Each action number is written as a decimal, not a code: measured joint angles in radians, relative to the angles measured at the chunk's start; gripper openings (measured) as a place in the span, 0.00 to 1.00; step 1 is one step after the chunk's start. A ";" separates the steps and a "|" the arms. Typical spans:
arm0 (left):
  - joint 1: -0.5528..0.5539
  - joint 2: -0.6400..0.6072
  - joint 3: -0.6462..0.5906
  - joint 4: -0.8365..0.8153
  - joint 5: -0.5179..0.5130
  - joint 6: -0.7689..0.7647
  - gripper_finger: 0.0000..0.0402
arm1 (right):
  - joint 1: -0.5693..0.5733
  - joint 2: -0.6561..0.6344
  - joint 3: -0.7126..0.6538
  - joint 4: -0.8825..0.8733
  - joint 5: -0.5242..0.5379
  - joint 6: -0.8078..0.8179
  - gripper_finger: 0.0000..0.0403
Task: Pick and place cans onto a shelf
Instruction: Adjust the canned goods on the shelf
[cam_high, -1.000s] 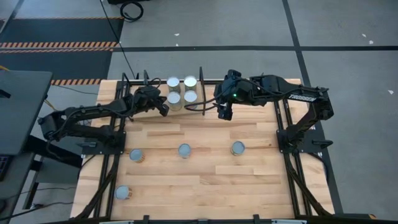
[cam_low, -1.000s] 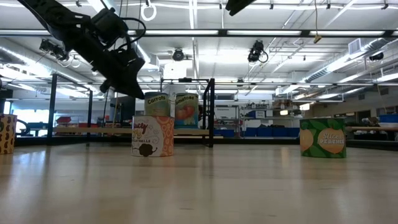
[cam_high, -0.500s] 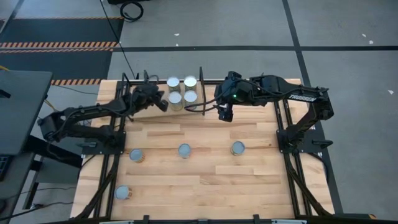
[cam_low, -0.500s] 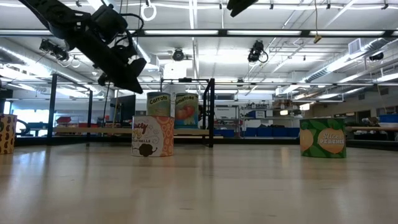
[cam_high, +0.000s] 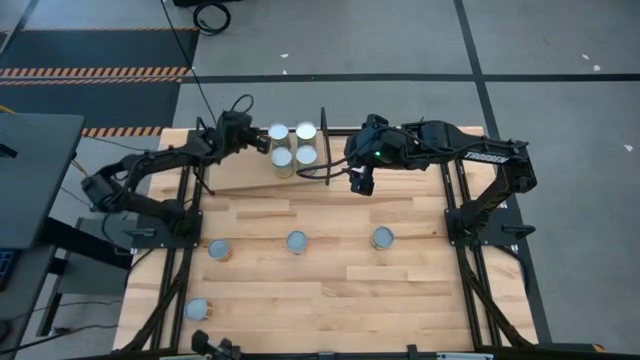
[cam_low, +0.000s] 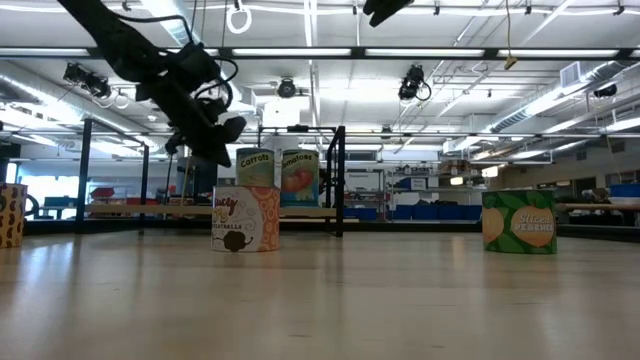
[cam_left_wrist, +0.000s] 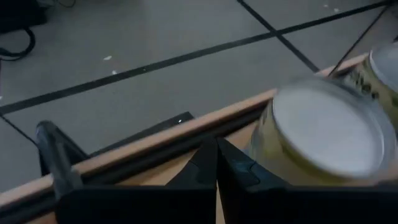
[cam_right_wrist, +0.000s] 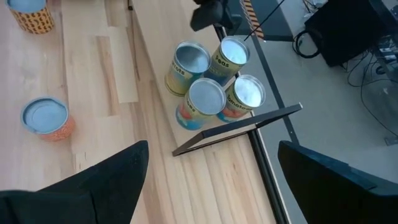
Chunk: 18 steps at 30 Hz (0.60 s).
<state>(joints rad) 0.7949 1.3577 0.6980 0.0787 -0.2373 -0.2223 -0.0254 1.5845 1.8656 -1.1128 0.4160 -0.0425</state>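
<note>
My left end effector (cam_high: 252, 136) has pulled back, shut and empty, beside four shelved cans (cam_high: 292, 146) at upper centre. Right end effector (cam_high: 361, 185) hangs wide open, empty; four cans left on the table (cam_high: 330, 275).

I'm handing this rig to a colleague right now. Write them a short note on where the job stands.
Left gripper: jaws shut, empty, up beside the shelved cans.
Right gripper: jaws open, empty, hovering just right of the black upright divider.
Done: four silver-topped tin cans stand clustered on the low light-wood shelf.
Left: four silver-topped cans remain on the wooden tabletop: three in a row, and one near the front left corner.
</note>
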 joint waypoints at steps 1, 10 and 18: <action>0.008 0.014 0.017 -0.004 0.014 0.003 0.01 | 0.000 0.000 0.000 0.000 0.000 0.001 0.91; 0.028 0.064 0.075 -0.080 0.161 0.005 0.01 | 0.000 0.000 0.000 -0.012 -0.030 0.024 0.91; -0.001 0.064 0.074 -0.080 0.163 0.005 0.01 | 0.000 0.001 0.000 -0.012 -0.027 0.023 0.91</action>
<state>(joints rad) 0.7943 1.4216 0.7723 -0.0009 -0.0742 -0.2178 -0.0254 1.5852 1.8652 -1.1244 0.3888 -0.0196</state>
